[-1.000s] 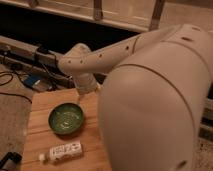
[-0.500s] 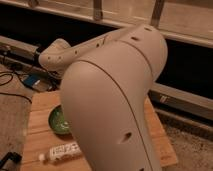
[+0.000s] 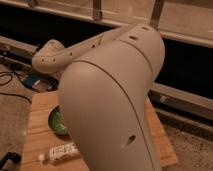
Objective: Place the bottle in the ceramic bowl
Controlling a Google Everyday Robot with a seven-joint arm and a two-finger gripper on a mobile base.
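Note:
The small white bottle (image 3: pixel 60 151) lies on its side near the front edge of the wooden table (image 3: pixel 39 107), cap pointing left. Just behind it sits the green ceramic bowl (image 3: pixel 56 122), its right half hidden by my arm. The arm's big white shell (image 3: pixel 112 100) fills the middle of the camera view, and its elbow (image 3: pixel 50 56) reaches up and to the left. My gripper is out of view past the arm, open, and nothing shows it holding anything. The bottle rests free on the table.
A blue object (image 3: pixel 35 82) and dark cables (image 3: pixel 10 79) lie on the floor left of the table. A dark object (image 3: pixel 9 161) sits at the bottom left corner. A metal rail (image 3: pixel 185 97) and a window sill run along the back.
The arm's shell has swung further across the view and covers more of the bowl. The bottle and the bowl have stayed in place.

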